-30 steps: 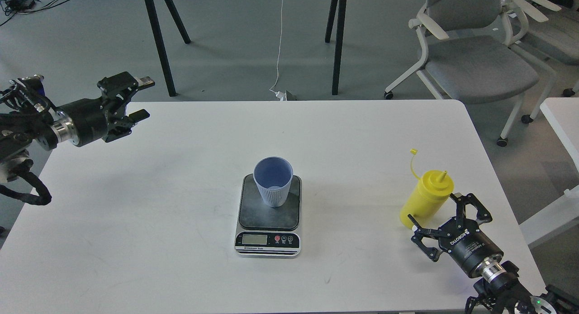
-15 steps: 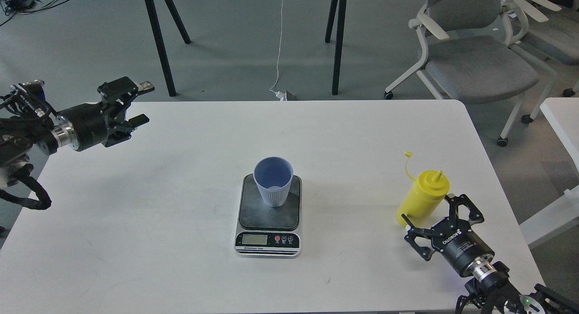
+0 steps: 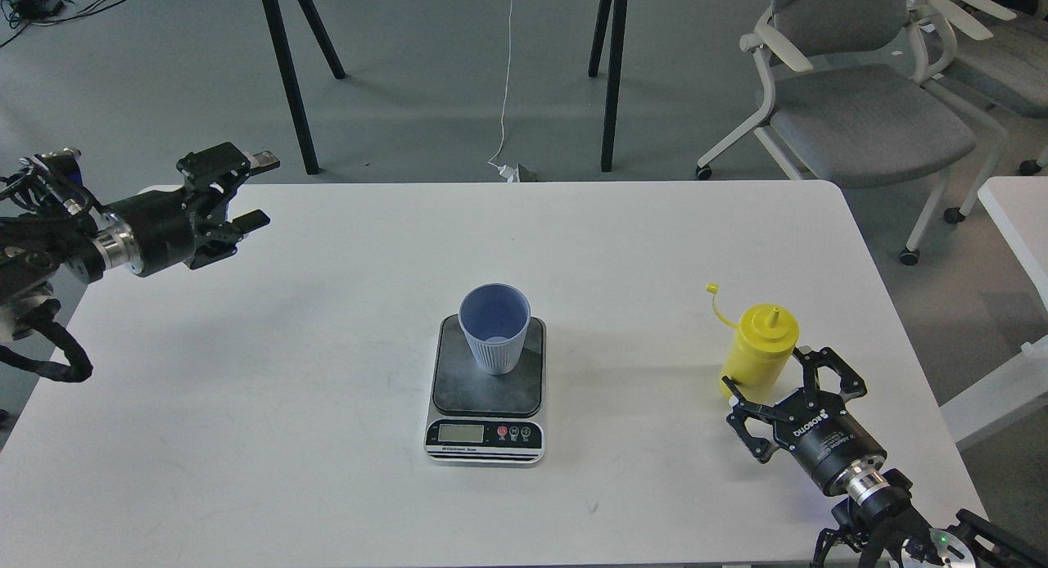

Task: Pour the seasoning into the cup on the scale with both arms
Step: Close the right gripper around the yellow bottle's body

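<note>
I take the digital kitchen scale point(image 3: 485, 388) as my landmark: a flat rectangle with a dark grey, slightly scuffed weighing plate, a silver front strip, a small LCD and a red button. It lies on the matt white table point(image 3: 327, 347) with its display edge toward me. On the plate, toward its far edge, stands the cup point(image 3: 494, 328), a light blue tapered plastic tumbler with fine vertical ribs down the outside and a smooth inside (I see nothing in it from here).

Well to the right of the scale, near the table's right edge, is the seasoning bottle point(image 3: 759, 349), bright yellow glossy plastic with a cylindrical body, a conical nozzle and a thin tether curling up to a little cap on its left. It looks upright. My right gripper point(image 3: 792, 390) sits at its base on the near side, black linked fingers spread apart on either side of the lower body; I cannot tell whether the pads actually touch the plastic.

Far to the left of the scale, over the table's far left corner, my left gripper point(image 3: 248, 190) hangs in the air with fingers apart, holding nothing.
</note>
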